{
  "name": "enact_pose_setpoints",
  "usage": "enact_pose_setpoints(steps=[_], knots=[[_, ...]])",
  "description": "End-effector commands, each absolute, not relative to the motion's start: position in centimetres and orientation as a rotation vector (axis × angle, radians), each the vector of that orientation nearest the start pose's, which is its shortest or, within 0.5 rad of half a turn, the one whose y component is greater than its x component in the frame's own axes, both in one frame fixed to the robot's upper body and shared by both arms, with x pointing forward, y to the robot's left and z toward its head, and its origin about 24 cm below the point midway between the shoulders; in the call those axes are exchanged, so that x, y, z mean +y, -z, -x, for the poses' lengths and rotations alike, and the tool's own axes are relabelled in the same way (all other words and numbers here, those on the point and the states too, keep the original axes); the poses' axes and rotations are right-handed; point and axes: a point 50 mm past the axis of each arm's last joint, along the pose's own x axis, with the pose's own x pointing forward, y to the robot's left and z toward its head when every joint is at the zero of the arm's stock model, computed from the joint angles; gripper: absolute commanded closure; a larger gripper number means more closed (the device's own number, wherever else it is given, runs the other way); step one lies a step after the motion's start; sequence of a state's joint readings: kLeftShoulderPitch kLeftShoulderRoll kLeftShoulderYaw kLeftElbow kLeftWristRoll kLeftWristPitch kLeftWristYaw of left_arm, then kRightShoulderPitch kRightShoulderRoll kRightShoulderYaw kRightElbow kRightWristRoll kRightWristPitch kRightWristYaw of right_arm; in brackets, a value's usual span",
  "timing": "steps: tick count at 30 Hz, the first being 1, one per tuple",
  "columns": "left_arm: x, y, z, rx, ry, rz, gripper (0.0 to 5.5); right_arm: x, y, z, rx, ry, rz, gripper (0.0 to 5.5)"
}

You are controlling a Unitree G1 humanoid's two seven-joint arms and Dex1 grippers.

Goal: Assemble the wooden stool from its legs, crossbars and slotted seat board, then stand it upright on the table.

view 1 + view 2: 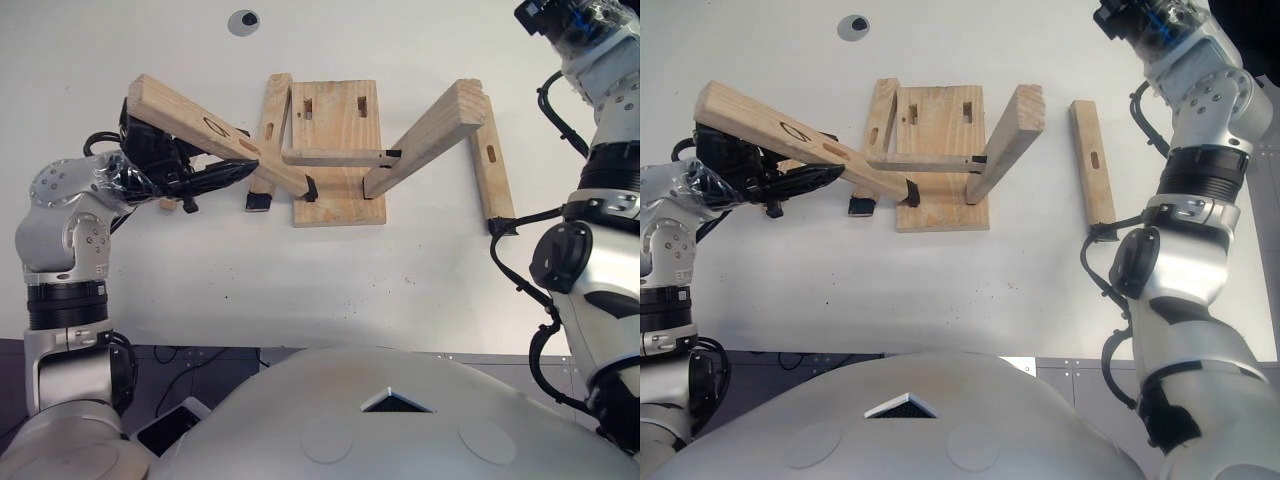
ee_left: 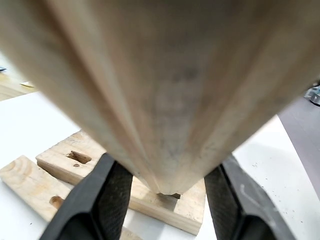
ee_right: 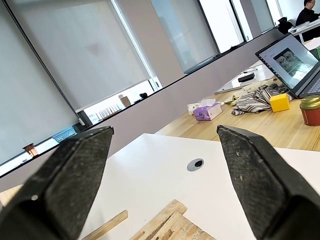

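The slotted seat board (image 1: 335,205) lies flat on the white table. Over it stands a half-built frame: a tilted leg (image 1: 180,110) and a second tilted leg (image 1: 430,135), with a crossbar (image 1: 335,157) fixed only to the second. My left gripper (image 1: 240,170) is shut on the first leg near its middle, its black fingers (image 2: 105,200) pressing both sides of the wood. One loose leg (image 1: 272,115) lies flat against the board's left edge, another (image 1: 492,165) to the right. My right gripper (image 3: 165,131) is raised high over the table's far right, open, with nothing between its fingers.
A round cable hole (image 1: 243,22) sits in the table beyond the parts. The table's front edge (image 1: 300,348) runs close to me, with bare white surface between it and the board. Desks with a laptop (image 3: 290,62) stand in the room behind.
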State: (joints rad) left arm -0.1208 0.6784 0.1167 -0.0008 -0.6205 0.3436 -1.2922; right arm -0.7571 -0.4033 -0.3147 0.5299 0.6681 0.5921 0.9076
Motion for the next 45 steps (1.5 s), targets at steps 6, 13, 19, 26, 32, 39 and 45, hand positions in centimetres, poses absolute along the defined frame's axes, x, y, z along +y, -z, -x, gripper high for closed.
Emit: enact_pose_setpoints(steps=[6,13,19,26,32,39,45], knots=[[23.7,-11.0,-25.1,0.290,1.310,-0.129,3.49,-21.0,-16.5,-35.4,-0.045,-0.831,-0.547,1.69],[22.8,-12.2,-26.1,0.320,1.425,-0.234,3.49,-20.6,-15.7,-35.1,-0.029,-0.827,-0.545,1.69],[21.6,-13.1,-26.5,0.300,1.486,-0.342,3.49,-20.8,-15.1,-34.8,-0.017,-0.805,-0.552,1.69],[20.8,-13.5,-26.0,0.263,1.505,-0.362,3.49,-20.7,-14.9,-34.7,-0.010,-0.802,-0.548,1.69],[19.7,-13.7,-25.6,0.282,1.527,-0.441,3.49,-20.8,-14.9,-34.7,-0.005,-0.800,-0.542,1.69],[19.2,-12.3,-24.9,0.443,1.533,-0.572,3.49,-20.6,-14.6,-34.6,0.000,-0.799,-0.544,1.69],[20.2,-5.8,-23.5,0.699,1.513,-0.369,3.49,-20.0,-14.5,-34.6,0.014,-0.813,-0.550,1.69]])
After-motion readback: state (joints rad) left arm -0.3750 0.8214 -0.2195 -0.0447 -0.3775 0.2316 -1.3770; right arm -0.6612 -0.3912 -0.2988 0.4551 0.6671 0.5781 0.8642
